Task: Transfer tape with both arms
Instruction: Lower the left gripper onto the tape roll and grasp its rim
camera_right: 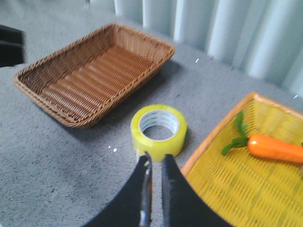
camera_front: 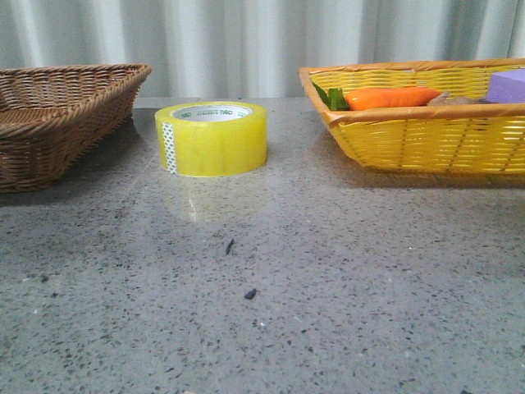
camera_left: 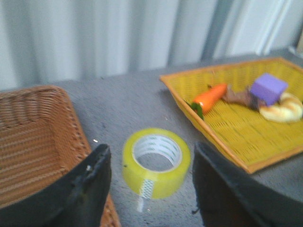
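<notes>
The tape [camera_front: 212, 138], a wide yellow roll with a white core and a dotted white strip on its side, lies flat on the grey table between two baskets. It also shows in the left wrist view [camera_left: 156, 162] and in the right wrist view [camera_right: 159, 130]. My left gripper [camera_left: 150, 161] is open wide and empty, well short of the tape, its black jaws pointing towards the roll. My right gripper [camera_right: 155, 160] is shut and empty, just short of the tape. Neither gripper shows in the front view.
An empty brown wicker basket [camera_front: 49, 123] stands at the left, close to the left jaw [camera_left: 33, 142]. A yellow basket [camera_front: 426, 123] at the right holds an orange carrot [camera_front: 392, 98], a purple block [camera_left: 268, 88] and a bread-like piece [camera_left: 283, 108].
</notes>
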